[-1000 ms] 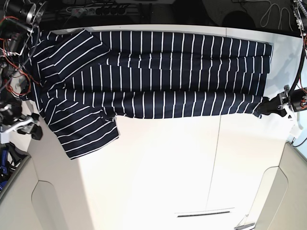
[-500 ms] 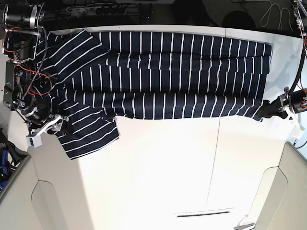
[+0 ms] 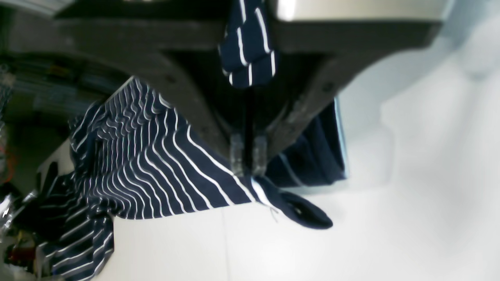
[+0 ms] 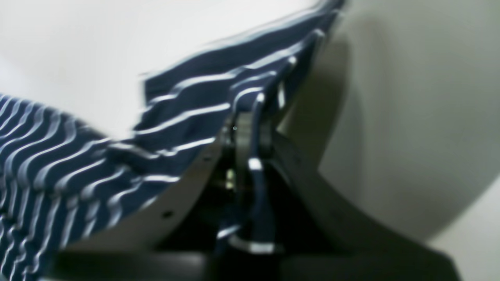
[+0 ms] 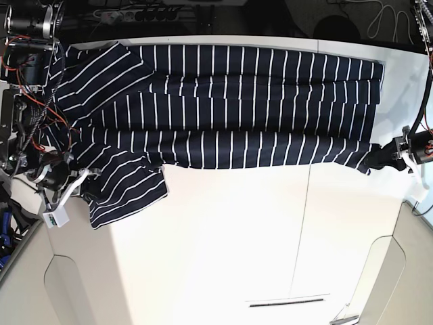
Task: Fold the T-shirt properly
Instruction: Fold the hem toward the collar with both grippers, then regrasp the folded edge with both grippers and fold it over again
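Observation:
The T-shirt (image 5: 237, 101), dark navy with thin white stripes, lies stretched sideways along the back of the white table (image 5: 237, 257), with one sleeve hanging toward the front at the left. My left gripper (image 5: 374, 159) is shut on the shirt's lower right corner. In the left wrist view its jaws (image 3: 248, 169) pinch the hem of the shirt (image 3: 156, 168). My right gripper (image 5: 86, 188) is shut on the edge of the left sleeve. The right wrist view shows the gripper (image 4: 252, 117) clamping striped fabric (image 4: 78, 148) lifted off the table.
A thin seam (image 5: 304, 230) runs across the table and a dark slot (image 5: 287, 302) lies near the front edge. Cables and a power strip (image 5: 135, 12) sit behind the table. The table's front corners have rounded cut-outs (image 5: 61, 284).
My right arm has swung over the left sleeve and closed on its edge. My left gripper has stayed nearly still, holding the corner.

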Tool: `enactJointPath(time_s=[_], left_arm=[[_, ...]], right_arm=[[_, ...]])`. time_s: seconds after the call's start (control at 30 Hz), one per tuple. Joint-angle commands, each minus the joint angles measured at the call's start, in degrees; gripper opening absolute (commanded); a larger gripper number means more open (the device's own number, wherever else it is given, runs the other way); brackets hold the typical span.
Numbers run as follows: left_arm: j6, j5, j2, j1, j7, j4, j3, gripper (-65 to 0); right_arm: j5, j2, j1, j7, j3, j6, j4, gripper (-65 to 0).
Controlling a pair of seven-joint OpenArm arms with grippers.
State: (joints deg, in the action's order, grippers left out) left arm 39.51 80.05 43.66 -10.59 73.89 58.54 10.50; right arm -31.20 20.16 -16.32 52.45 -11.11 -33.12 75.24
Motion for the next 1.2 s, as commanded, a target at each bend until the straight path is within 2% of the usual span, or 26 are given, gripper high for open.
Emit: enactJointPath(time_s=[0.0, 0.1, 0.27, 0.57, 0.83, 1.17], left_arm=[[0.5, 1.4, 2.1, -0.4, -0.3, 2.5, 0.4, -65.0], [0.5, 0.5, 3.3, 3.2, -0.4, 8.2, 0.5, -65.0], [0.5, -2.5, 4.3, 9.1, -1.7, 16.6, 0.8, -65.0], [0.5, -3.2, 4.3, 15.9, -1.6, 18.6, 8.1, -65.0], [0.5, -3.2, 4.3, 19.6, -1.2, 21.5, 8.7, -65.0], [0.5, -3.2, 4.3, 22.3, -0.5, 22.6, 8.7, -65.0]], right_arm=[[-1.6, 1.1, -0.5, 0.7, -0.9, -0.3, 3.1, -65.0], [-4.3, 1.2, 2.7, 4.1, -3.0, -0.3, 9.9, -65.0], [-8.5, 2.0, 9.3, 4.8, -6.4, -0.3, 16.5, -65.0], [-15.9, 2.0, 23.2, 6.6, -16.4, -1.4, 29.6, -65.0], [-16.5, 1.9, 31.8, 6.6, -21.3, -1.4, 36.0, -65.0], [-16.6, 1.6, 37.3, 6.6, -21.6, -1.4, 37.2, -65.0]])
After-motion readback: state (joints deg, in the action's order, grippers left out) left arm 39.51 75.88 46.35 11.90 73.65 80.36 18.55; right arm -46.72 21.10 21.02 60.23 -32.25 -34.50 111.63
